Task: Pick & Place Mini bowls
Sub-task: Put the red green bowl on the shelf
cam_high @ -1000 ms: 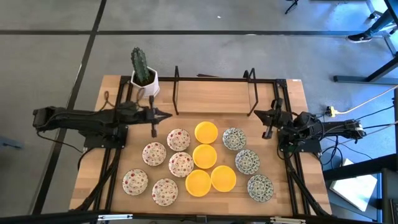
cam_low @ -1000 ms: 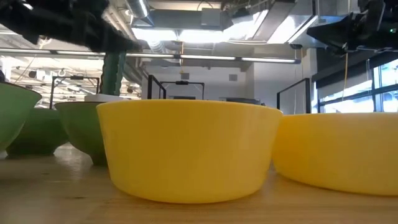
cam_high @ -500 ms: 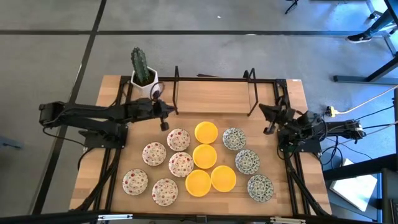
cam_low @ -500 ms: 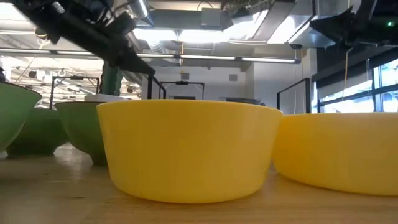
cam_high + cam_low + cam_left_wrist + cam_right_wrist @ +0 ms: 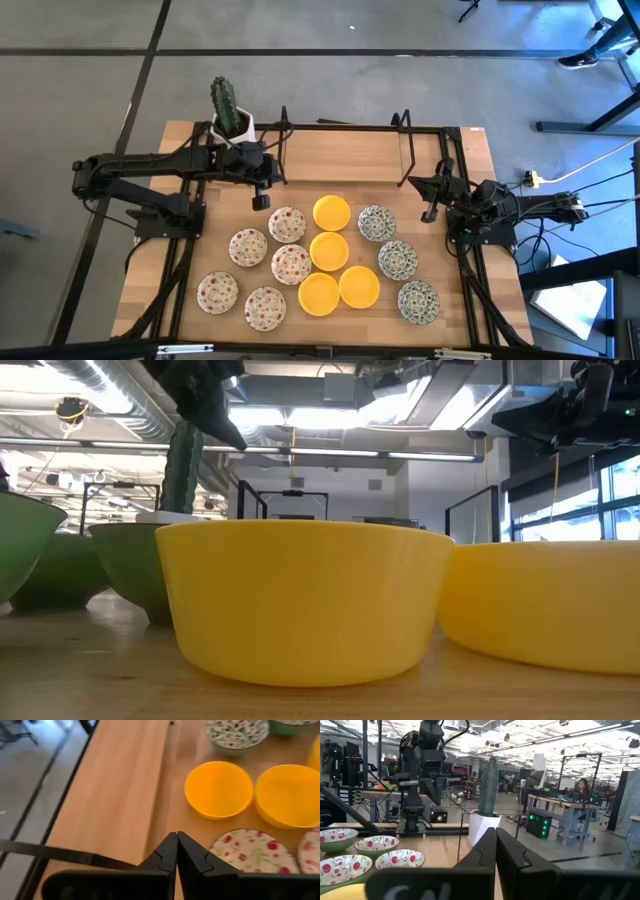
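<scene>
Several mini bowls lie in a cluster on the wooden table: red-speckled white ones at the left, plain yellow ones in the middle, green-blue patterned ones at the right. My left gripper is shut and empty, above the table just beyond the nearest red-speckled bowl; a yellow bowl lies ahead of it. My right gripper is shut and empty at the table's right, beside the patterned bowls.
A cactus in a white square pot stands at the far left corner. A black metal frame runs along the far side. Bare wood lies between the frame and the bowls.
My left gripper has swung toward the table's right and far edge and turned its fingers down toward the red-speckled bowls. My right gripper has kept nearly still. The bowls have not moved.
</scene>
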Controlling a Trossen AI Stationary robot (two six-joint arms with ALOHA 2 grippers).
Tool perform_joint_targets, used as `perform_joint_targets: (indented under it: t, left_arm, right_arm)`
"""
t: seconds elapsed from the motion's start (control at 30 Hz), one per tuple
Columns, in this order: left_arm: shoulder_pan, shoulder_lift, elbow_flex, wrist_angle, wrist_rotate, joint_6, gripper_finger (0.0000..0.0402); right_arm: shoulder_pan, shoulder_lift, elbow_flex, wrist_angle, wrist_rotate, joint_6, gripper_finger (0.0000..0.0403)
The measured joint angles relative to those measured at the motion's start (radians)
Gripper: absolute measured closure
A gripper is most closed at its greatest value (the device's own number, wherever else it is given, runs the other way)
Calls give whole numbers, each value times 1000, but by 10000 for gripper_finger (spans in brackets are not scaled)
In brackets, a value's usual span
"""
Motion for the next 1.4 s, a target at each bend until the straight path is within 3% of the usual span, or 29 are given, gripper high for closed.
perform_joint_targets:
  t: [0.33,0.67,1.0,1.4]
  left_arm:
    - [0,127,214,-242,52,-35,374]
    - [0,317,318,-428,165,-35,300]
    - [-11,458,330,-431,180,19,243]
    - [-45,638,330,-398,180,74,238]
  right_arm:
    - [0,0,0,4,0,-3,397]
    - [0,0,0,4,-52,3,397]
    - [0,0,0,-14,-52,46,397]
    - [0,0,0,-26,-106,93,397]
